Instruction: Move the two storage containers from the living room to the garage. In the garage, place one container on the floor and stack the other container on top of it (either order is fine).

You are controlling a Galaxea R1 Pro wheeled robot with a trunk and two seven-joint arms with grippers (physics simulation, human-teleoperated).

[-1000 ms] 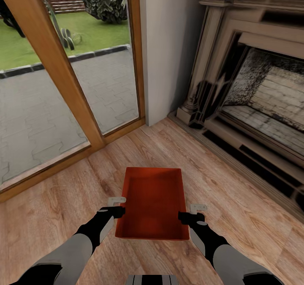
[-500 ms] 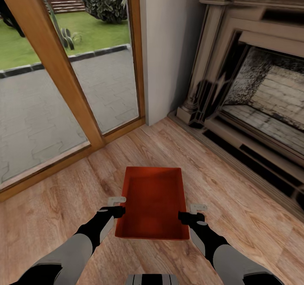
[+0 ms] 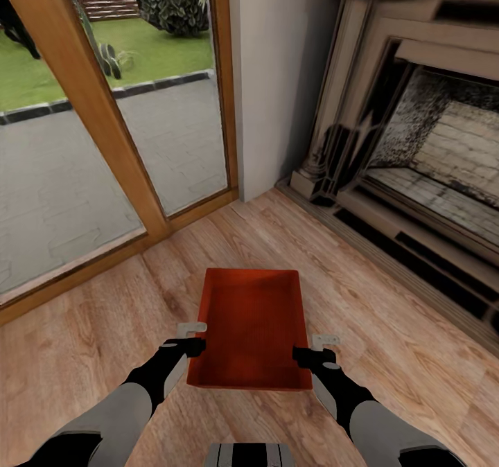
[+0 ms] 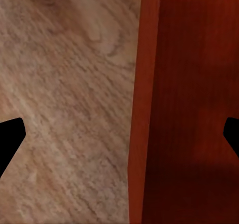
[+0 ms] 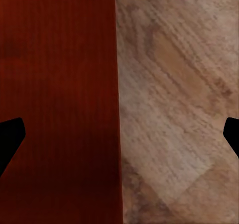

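Note:
One red-orange storage container sits on the light wood plank floor of the living room, its open top facing up and nothing inside. My left gripper stands open over the container's left long wall; in the left wrist view that wall runs between the two dark fingertips of the gripper. Open as well, my right gripper straddles the right long wall, as the right wrist view of this gripper shows.
A stone-framed fireplace with a raised hearth runs along the right. A wood-framed glass door onto a paved patio stands ahead on the left, with a white wall corner between them. Plank floor lies on both sides of the container.
The whole picture has shifted up a little, so the camera has moved. Both grippers keep the same places at the container's sides.

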